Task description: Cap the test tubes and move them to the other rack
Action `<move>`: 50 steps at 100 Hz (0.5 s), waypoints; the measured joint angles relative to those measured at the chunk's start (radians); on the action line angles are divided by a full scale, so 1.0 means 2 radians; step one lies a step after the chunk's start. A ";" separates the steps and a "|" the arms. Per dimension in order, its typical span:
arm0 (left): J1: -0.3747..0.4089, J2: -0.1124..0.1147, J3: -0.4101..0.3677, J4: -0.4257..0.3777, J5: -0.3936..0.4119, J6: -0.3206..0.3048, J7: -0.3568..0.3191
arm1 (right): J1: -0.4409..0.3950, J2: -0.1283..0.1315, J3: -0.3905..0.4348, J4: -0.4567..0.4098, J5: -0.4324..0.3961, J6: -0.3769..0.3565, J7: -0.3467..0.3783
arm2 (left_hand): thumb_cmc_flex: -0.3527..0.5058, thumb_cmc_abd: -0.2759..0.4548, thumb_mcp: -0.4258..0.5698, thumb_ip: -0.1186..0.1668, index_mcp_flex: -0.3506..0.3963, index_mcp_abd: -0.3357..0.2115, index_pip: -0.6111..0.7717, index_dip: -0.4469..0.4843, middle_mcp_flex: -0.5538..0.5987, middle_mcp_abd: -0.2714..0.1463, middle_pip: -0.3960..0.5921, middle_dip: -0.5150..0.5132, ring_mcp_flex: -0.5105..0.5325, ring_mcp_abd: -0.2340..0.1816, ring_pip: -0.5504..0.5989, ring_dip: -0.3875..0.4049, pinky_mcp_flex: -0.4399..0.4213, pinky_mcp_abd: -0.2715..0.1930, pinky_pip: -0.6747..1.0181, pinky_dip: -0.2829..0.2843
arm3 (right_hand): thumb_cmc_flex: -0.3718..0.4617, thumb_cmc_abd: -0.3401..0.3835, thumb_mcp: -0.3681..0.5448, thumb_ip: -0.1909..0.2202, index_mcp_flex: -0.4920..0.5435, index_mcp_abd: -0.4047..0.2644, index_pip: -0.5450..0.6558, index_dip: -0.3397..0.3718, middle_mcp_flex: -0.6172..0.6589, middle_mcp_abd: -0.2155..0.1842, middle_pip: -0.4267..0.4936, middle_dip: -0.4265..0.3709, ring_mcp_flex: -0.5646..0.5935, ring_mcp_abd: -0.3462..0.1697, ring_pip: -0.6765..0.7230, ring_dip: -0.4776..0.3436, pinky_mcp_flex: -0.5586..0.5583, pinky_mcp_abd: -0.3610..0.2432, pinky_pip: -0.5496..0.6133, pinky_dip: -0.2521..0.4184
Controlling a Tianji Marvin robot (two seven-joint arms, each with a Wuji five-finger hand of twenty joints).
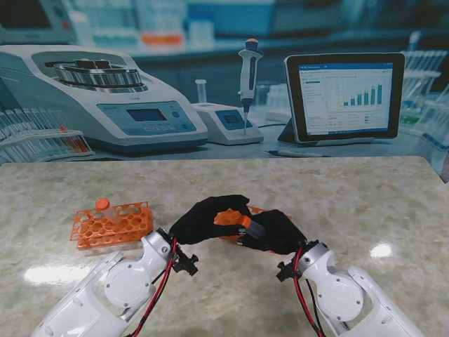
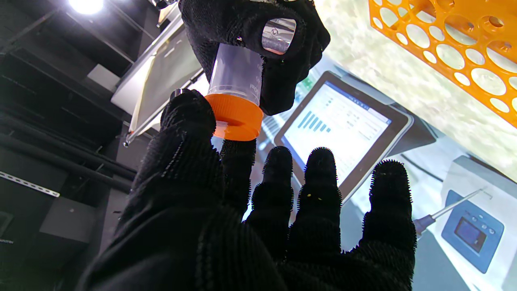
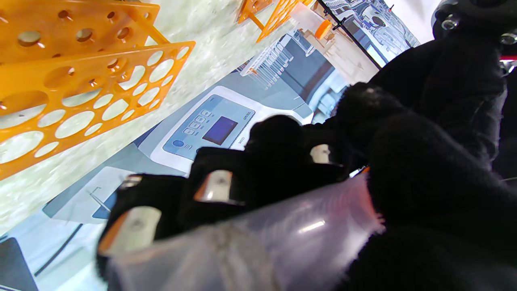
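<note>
Now tube (image 1: 254,228) tilted, orange cap (image 1: 231,218) toward left hand (image 1: 205,219).

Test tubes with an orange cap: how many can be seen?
2. One test tube stands in the left rack; the other is held between both hands, the left hand at its cap. More may be hidden behind the hands.

On the table (image 1: 365,203), one test tube rack (image 1: 112,225) stands at the left with a capped tube (image 1: 104,204) in it. To its right, both hands meet around a test tube (image 1: 254,228): the left hand (image 1: 207,219) on the cap (image 1: 243,222), the right hand (image 1: 277,233) on the body. A second rack (image 1: 226,217) lies behind them.
</note>
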 measured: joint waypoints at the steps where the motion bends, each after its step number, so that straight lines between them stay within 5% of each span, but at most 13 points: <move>1: 0.000 0.000 0.000 0.000 0.000 0.000 0.000 | 0.000 0.000 0.000 0.000 0.000 0.000 0.000 | 0.001 0.001 -0.002 0.000 0.000 0.000 -0.001 0.000 0.000 0.000 0.000 0.000 0.000 0.000 0.000 0.000 0.000 0.000 0.000 0.000 | 0.000 0.000 0.000 0.000 0.000 0.000 0.000 0.000 0.000 0.000 0.000 0.000 0.000 0.000 0.000 0.000 0.000 0.000 0.000 0.000; 50: 0.004 0.000 -0.003 -0.002 0.009 -0.005 0.001 | 0.000 0.000 0.000 0.003 -0.001 -0.006 -0.004 | 0.016 0.004 -0.004 0.000 0.011 0.001 -0.036 -0.021 0.005 0.000 0.002 0.000 0.000 0.000 0.000 0.000 -0.001 0.000 0.000 0.000 | 0.000 0.000 0.000 0.000 0.000 0.005 0.000 0.000 0.000 0.000 0.000 0.000 0.000 0.000 0.000 0.000 0.001 0.000 0.000 0.000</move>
